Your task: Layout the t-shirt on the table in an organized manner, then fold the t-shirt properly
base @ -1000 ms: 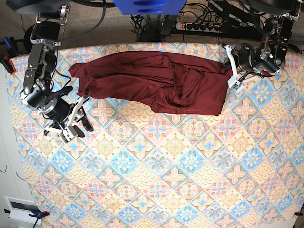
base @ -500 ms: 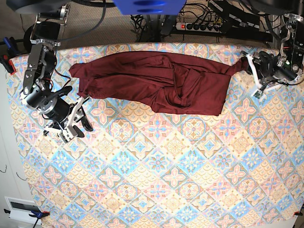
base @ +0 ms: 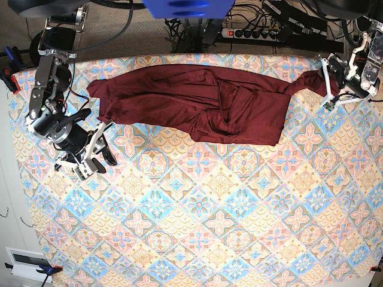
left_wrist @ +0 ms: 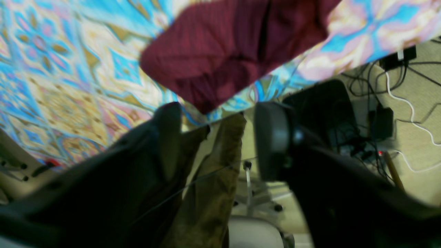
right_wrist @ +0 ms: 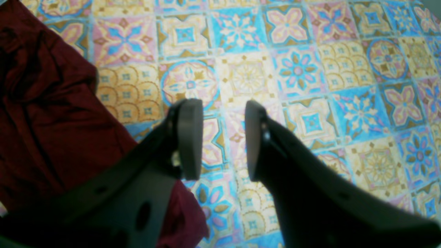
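The t-shirt lies rumpled in a long band across the far part of the desk, one sleeve pulled out in a narrow tail toward the far right corner. Just beyond that tail's tip hangs the left gripper, its jaws apart with the maroon cloth lying ahead of them, not pinched. The right gripper sits close beside the shirt's left end, over bare patterned cloth, jaws apart and holding nothing.
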Robot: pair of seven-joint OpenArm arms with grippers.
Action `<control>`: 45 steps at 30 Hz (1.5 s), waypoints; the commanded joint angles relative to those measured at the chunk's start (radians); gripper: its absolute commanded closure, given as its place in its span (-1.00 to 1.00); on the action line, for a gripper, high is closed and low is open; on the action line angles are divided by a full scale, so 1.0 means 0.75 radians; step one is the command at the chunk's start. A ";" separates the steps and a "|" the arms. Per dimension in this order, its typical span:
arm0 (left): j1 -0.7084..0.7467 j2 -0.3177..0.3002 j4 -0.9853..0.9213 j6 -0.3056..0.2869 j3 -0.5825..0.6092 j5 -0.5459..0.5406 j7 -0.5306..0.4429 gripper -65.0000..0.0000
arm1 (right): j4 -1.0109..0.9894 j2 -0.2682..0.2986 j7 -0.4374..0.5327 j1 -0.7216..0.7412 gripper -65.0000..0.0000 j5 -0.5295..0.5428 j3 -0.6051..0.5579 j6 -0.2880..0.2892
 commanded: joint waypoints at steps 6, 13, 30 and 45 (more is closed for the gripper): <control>-0.011 -0.040 0.012 0.004 -0.018 0.010 0.000 -0.56 | 0.023 0.018 0.029 0.024 0.40 0.019 0.005 -0.001; -0.013 -0.031 -0.007 0.004 -0.010 0.139 -0.031 -0.62 | 0.023 0.018 0.029 0.022 0.40 0.019 0.005 -0.001; -0.206 0.194 -0.264 0.002 0.250 0.519 -0.193 -0.64 | 0.025 0.018 0.027 0.022 0.40 0.019 0.003 -0.001; -0.210 0.237 -0.336 -0.012 0.438 0.444 -0.211 0.36 | 0.021 0.018 0.027 0.024 0.40 0.019 0.005 -0.001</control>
